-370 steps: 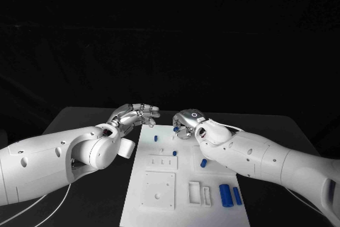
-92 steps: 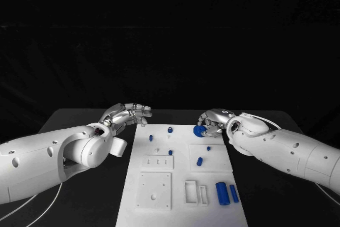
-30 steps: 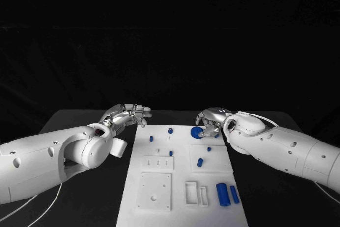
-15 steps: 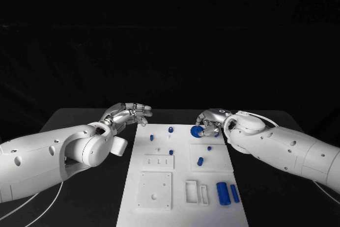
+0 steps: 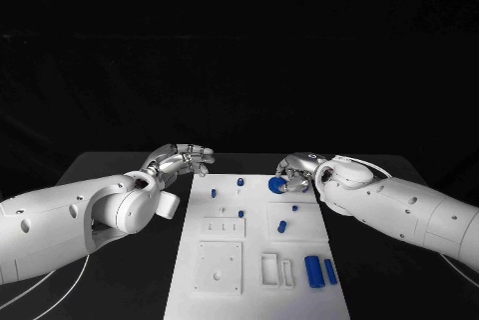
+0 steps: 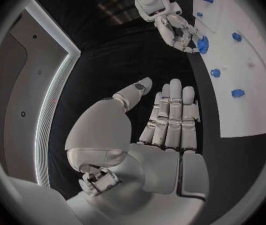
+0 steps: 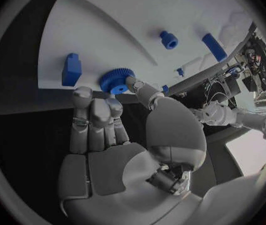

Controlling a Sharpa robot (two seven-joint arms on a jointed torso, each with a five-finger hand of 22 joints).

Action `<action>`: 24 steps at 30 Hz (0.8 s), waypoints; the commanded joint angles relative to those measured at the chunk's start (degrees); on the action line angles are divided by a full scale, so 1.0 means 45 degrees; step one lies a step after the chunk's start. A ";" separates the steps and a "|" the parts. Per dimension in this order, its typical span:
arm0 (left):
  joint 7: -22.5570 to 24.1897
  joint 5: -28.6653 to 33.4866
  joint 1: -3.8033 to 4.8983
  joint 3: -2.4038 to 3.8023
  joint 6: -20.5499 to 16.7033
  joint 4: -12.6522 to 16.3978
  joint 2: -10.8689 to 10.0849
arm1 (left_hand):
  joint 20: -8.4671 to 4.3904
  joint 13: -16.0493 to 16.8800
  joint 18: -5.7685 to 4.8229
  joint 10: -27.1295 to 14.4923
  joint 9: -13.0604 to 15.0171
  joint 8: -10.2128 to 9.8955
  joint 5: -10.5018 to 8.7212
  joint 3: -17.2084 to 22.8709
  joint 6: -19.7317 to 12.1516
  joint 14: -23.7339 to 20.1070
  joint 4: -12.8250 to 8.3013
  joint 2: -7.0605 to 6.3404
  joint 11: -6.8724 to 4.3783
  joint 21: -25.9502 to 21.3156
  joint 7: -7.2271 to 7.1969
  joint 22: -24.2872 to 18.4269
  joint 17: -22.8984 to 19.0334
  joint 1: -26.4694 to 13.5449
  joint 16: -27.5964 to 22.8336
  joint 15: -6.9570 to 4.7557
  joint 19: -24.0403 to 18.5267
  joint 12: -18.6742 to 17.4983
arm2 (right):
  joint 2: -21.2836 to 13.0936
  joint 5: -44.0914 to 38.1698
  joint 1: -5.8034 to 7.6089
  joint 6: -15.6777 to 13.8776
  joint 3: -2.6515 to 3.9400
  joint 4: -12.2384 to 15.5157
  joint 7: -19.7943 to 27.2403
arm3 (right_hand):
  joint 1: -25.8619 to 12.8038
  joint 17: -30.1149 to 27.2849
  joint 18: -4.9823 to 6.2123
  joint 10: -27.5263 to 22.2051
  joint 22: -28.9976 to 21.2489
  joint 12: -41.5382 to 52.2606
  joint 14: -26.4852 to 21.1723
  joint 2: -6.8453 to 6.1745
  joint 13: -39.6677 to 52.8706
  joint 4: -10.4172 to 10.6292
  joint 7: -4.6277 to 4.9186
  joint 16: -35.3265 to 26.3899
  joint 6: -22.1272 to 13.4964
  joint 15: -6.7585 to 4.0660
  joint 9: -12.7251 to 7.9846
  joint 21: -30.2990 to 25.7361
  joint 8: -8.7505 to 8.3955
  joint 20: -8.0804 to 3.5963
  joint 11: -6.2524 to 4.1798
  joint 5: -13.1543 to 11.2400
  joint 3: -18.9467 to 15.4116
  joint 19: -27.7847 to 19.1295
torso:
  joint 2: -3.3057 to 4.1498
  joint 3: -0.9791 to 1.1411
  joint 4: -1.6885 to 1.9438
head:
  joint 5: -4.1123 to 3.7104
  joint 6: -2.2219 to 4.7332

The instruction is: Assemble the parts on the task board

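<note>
**Right hand holding a blue gear at the board's far edge**

At the upper middle of the head view, the right hand (image 5: 295, 172) is pinching a round blue gear (image 5: 277, 185) with a toothed rim between thumb and fingers (image 7: 93, 111), right at the far edge of the task board (image 5: 230, 292). The left hand (image 5: 182, 161) is hovering over the black bench (image 5: 110, 167) just left of the board, fingers loosely spread and grasping nothing. Other blue parts are lying on the white board: three small pegs (image 5: 239, 183) near the far end, one oblong piece (image 5: 282, 227) mid-board, one tiny stud (image 5: 295, 208) beside it, and two long bars (image 5: 315, 271) lying side by side at lower right.
</note>
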 commanded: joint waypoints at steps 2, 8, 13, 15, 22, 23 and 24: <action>0.0038 -0.0087 0.0019 0.0013 0.0095 0.0021 0.0011 | -0.0115 -0.0014 0.0118 -0.0042 -0.0022 -0.0051 -0.0036 0.0043 0.0006 0.0059 0.0013 -0.0038 0.0084 0.0058 0.0067 -0.0016 -0.0014 0.0062 0.0045 0.0023 0.0006 -0.0070 | 0.0032 -0.0589 -0.0114 0.0907 -0.0140 -0.0003 -0.0116 | -0.0198 0.0042 0.0585 -0.0127 0.0197 0.0109 -0.0002 -0.0117 0.0000 -0.0079 0.0326 -0.0073 0.0729 -0.0088 -0.0040 -0.0016 0.0014 0.0014 0.0025 0.0162 -0.0059 -0.0056 | 0.0000 -0.0004 0.0004 | -0.0009 -0.0025; 0.0030 -0.0099 0.0019 0.0013 0.0096 0.0020 0.0022 | -0.0116 -0.0015 0.0119 -0.0043 -0.0023 -0.0051 -0.0036 0.0043 0.0005 0.0058 0.0010 -0.0041 0.0084 0.0059 0.0067 -0.0019 -0.0016 0.0065 0.0045 0.0023 0.0004 -0.0071 | 0.0058 -0.1072 -0.0114 0.0865 -0.0231 0.0061 -0.0204 | -0.0337 0.0088 0.0585 -0.0111 0.0209 0.0159 0.0009 -0.0210 0.0026 -0.0362 0.0348 -0.0052 0.0684 -0.0066 -0.0052 0.0036 -0.0011 -0.0021 0.0045 0.0712 -0.0448 -0.0045 | 0.0001 -0.0005 0.0002 | -0.0011 -0.0032; 0.0024 -0.0103 0.0019 0.0012 0.0096 -0.0014 0.0049 | -0.0116 -0.0015 0.0119 -0.0043 -0.0023 -0.0051 -0.0036 0.0043 0.0004 0.0057 0.0008 -0.0042 0.0084 0.0060 0.0068 -0.0020 -0.0018 0.0067 0.0046 0.0023 0.0003 -0.0071 | 0.0070 -0.1317 -0.0114 0.0777 -0.0259 0.0099 -0.0285 | -0.0313 0.0095 0.0585 -0.0047 0.0207 0.0206 0.0015 -0.0194 0.0076 -0.0404 0.0341 -0.0047 0.0710 -0.0070 -0.0046 0.0041 0.0003 -0.0027 0.0039 0.0724 -0.0469 -0.0038 | -0.0001 -0.0009 0.0000 | -0.0023 -0.0035; 0.0019 -0.0104 0.0019 0.0012 0.0088 -0.0030 0.0062 | -0.0116 -0.0015 0.0119 -0.0043 -0.0023 -0.0051 -0.0036 0.0043 0.0004 0.0057 0.0008 -0.0042 0.0084 0.0060 0.0068 -0.0020 -0.0018 0.0067 0.0046 0.0023 0.0003 -0.0071 | 0.0064 -0.1354 -0.0114 0.0474 -0.0274 0.0131 -0.0312 | -0.0313 0.0095 0.0585 -0.0047 0.0207 0.0206 0.0015 -0.0194 0.0076 -0.0404 0.0341 -0.0047 0.0710 -0.0070 -0.0046 0.0041 0.0003 -0.0027 0.0039 0.0724 -0.0469 -0.0038 | 0.0003 -0.0015 -0.0003 | -0.0032 -0.0037; 0.0022 -0.0104 0.0019 0.0012 0.0088 -0.0031 0.0077 | -0.0116 -0.0015 0.0119 -0.0043 -0.0023 -0.0051 -0.0036 0.0044 0.0004 0.0057 0.0008 -0.0040 0.0084 0.0060 0.0068 -0.0021 -0.0019 0.0068 0.0046 0.0023 0.0003 -0.0072 | 0.0054 -0.1551 -0.0113 -0.0002 -0.0276 0.0337 -0.0351 | 0.0156 0.0112 0.0585 0.0276 0.0163 0.0390 0.0045 0.0147 0.0263 -0.0233 0.0187 -0.0046 0.1147 -0.0169 0.0040 0.0017 0.0218 -0.0039 -0.0087 -0.0328 0.0322 0.0010 | -0.0006 -0.0012 0.0003 | -0.0049 -0.0032; 0.0025 -0.0104 0.0019 0.0012 0.0074 -0.0031 0.0081 | -0.0116 -0.0015 0.0119 -0.0043 -0.0023 -0.0051 -0.0036 0.0044 0.0004 0.0057 0.0008 -0.0040 0.0084 0.0060 0.0068 -0.0021 -0.0019 0.0068 0.0046 0.0023 0.0003 -0.0072 | 0.0035 -0.1658 -0.0113 -0.0062 -0.0276 0.0433 -0.0440 | 0.0156 0.0112 0.0585 0.0276 0.0163 0.0390 0.0045 0.0147 0.0263 -0.0233 0.0187 -0.0046 0.1147 -0.0169 0.0040 0.0017 0.0218 -0.0039 -0.0087 -0.0328 0.0322 0.0010 | -0.0006 -0.0015 0.0010 | -0.0054 -0.0027; 0.0030 -0.0104 0.0019 0.0012 0.0066 -0.0031 0.0085 | -0.0116 -0.0015 0.0119 -0.0043 -0.0023 -0.0051 -0.0036 0.0044 0.0004 0.0057 0.0008 -0.0039 0.0084 0.0060 0.0068 -0.0021 -0.0019 0.0068 0.0046 0.0023 0.0003 -0.0072 | 0.0015 -0.1722 -0.0113 -0.0145 -0.0276 0.0522 -0.0508 | 0.0136 0.0114 0.0585 0.0291 0.0161 0.0396 0.0048 0.0157 0.0270 -0.0178 0.0199 -0.0047 0.1161 -0.0185 0.0039 0.0017 0.0220 -0.0033 -0.0091 -0.0362 0.0381 0.0017 | -0.0006 -0.0016 0.0012 | -0.0054 -0.0025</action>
